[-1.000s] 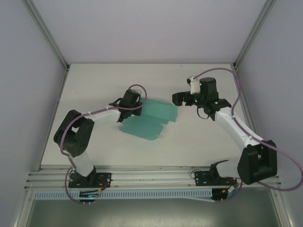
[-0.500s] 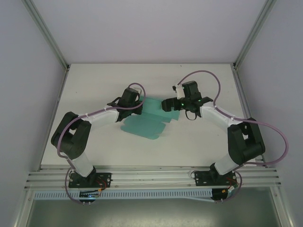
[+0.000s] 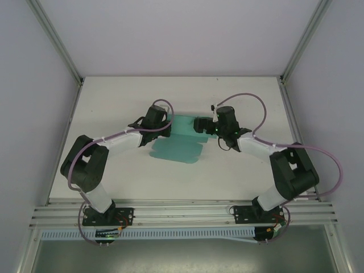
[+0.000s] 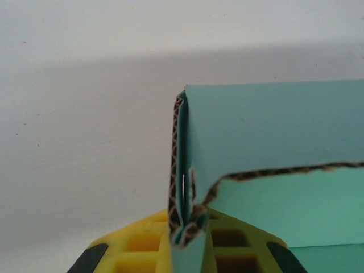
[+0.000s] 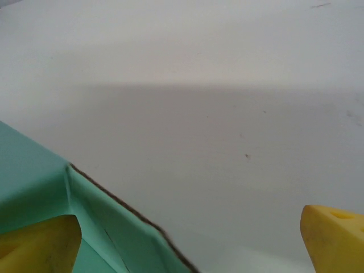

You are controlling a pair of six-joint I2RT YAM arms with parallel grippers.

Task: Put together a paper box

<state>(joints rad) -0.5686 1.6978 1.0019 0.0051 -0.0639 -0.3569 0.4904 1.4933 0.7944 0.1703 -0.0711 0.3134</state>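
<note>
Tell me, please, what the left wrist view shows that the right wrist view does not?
Left wrist view: the left gripper shut on a folded edge of the paper box, with the doubled layers of card pinched between its yellow fingers. Right wrist view: the right gripper open, jaws wide apart, a corner of the box reaching in beside one finger and bare table between them. Shared: teal card with a brown cut edge, yellow fingers and the white table.

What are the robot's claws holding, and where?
The left gripper pinches the box at a folded edge; the right gripper is open, gripping nothing.
</note>
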